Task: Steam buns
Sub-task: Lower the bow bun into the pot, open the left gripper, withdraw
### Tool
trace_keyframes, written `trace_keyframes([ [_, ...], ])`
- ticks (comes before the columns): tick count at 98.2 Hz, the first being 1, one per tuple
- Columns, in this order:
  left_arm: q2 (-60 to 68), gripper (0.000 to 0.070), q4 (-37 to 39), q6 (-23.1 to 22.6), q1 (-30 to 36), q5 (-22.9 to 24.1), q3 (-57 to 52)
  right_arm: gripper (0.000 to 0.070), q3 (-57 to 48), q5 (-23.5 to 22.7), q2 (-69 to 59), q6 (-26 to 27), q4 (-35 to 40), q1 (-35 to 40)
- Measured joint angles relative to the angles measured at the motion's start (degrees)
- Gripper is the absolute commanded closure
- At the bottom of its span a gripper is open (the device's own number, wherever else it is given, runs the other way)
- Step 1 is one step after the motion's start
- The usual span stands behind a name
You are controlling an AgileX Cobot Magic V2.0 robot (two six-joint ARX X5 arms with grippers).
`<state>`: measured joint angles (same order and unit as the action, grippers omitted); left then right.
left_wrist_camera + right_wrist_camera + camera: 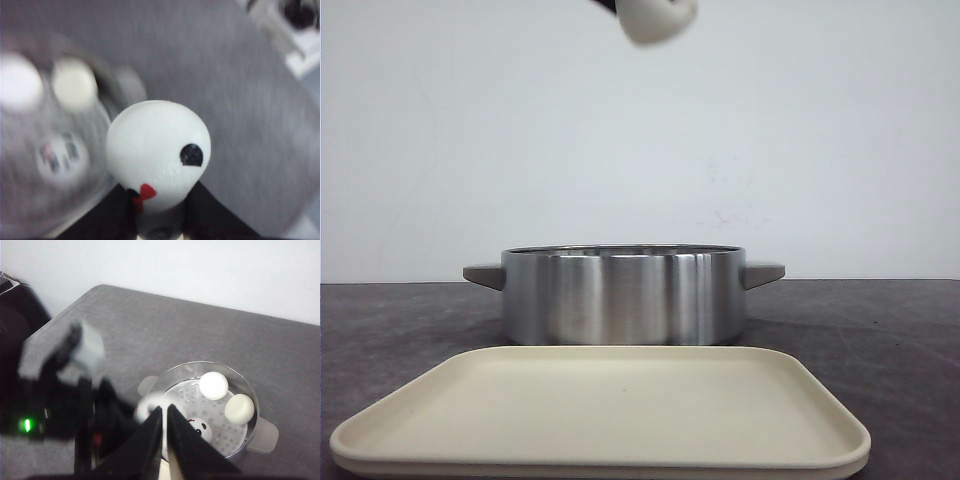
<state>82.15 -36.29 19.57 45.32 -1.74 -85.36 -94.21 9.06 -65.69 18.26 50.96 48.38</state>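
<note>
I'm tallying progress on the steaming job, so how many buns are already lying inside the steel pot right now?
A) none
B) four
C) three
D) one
C: the right wrist view looks down into the pot and shows three buns on its perforated tray, while a fourth bun is shut in the left claw, up above the pot.

A bare lab-like test bench: grey table point(880, 320), plain white wall point(820, 130).
</note>
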Motion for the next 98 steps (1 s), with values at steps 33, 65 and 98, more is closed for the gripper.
trace_keyframes([
  [33,11.0,0.0689,0.8,-2.8,-10.1,0.3,-0.2,0.0692,0.0,0.0,0.0,0.0,0.0,0.0],
  [65,22.1,0.0668,-0.4,-3.6,-12.4,1.1,-0.2,0.0692,0.0,0.2,0.0,0.0,0.9,0.0],
  [98,25.0,0.0229,-0.3,-3.8,-12.8,3.3,-0.2,0.0692,0.0,0.6,0.0,0.0,2.6,0.0],
])
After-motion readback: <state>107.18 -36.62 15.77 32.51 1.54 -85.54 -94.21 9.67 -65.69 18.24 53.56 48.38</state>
